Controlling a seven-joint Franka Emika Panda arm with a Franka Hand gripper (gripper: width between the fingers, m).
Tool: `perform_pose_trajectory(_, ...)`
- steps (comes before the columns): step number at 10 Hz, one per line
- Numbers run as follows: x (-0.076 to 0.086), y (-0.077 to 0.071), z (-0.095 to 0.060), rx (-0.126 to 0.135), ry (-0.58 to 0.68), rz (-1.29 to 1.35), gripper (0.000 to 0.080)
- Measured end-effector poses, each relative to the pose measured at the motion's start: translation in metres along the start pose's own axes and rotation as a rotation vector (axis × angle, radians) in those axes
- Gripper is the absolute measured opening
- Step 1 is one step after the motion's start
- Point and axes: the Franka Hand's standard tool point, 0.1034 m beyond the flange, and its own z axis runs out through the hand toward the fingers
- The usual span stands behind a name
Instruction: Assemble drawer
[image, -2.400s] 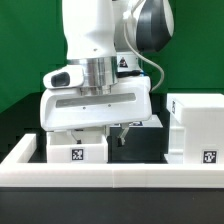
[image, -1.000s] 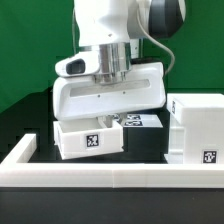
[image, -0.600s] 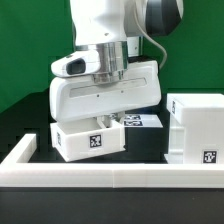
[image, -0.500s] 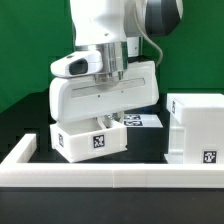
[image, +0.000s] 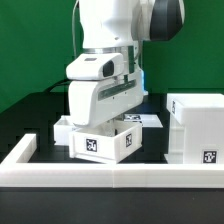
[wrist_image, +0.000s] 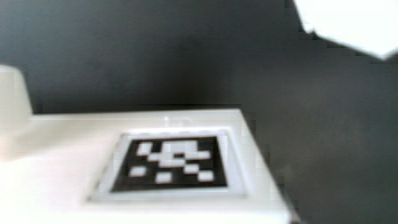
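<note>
A small white open-topped tray (image: 105, 143) with black-and-white tags on its sides sits under my hand, turned corner-on to the exterior view. My gripper (image: 108, 128) reaches down into it and appears shut on its wall. The fingertips are hidden by the hand and the tray. In the wrist view a white tray face with a tag (wrist_image: 173, 165) fills the lower half, and no fingers show. The tall white housing (image: 195, 125) stands at the exterior view's right, a small gap from the tray. A white corner also shows in the wrist view (wrist_image: 356, 25).
A long low white rail (image: 110, 172) runs along the front of the black table. A white tagged part (image: 150, 119) lies behind the tray, between it and the housing. Another white piece (image: 62, 127) shows just behind the tray on the exterior view's left.
The hand has twisted and moved toward the exterior view's right. The tray has turned with it, moved closer to the housing, and now shows two tagged sides.
</note>
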Motion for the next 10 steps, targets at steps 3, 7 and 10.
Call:
perform_pose_trajectory(3, -0.001, -0.007, 0.005, -0.009, -0.016, -0.266, 0.0041)
perform_pose_trajectory(7, 0.012, -0.014, 0.011, 0.010, -0.038, -0.384, 0.0041)
perform_pose_trajectory(10, 0.017, -0.017, 0.016, -0.006, -0.033, -0.391, 0.0041)
